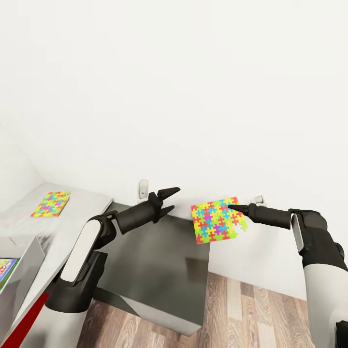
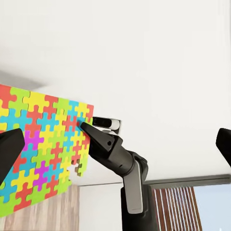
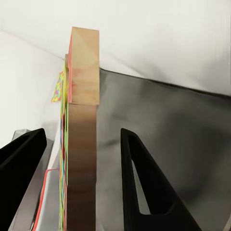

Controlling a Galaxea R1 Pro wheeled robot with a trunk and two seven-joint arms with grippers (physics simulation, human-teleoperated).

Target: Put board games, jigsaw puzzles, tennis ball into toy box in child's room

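I have the right claw clamped on one edge of a jigsaw puzzle, holding it up in the air in front of the white wall, above the far corner of a dark grey cabinet. In the right wrist view I see the puzzle edge-on between the two black fingers, its plain brown back turned toward one of them.

My left claw hangs spread open with nothing in it, just beside the held puzzle and pointed toward it. From the left wrist view the puzzle's coloured face is toward me, with the right claw pinching its edge.

A second jigsaw puzzle lies flat on the grey tabletop at my left, well apart from both claws. At the lower left edge I can see a grey toy box with something colourful inside; I cannot tell what it is.
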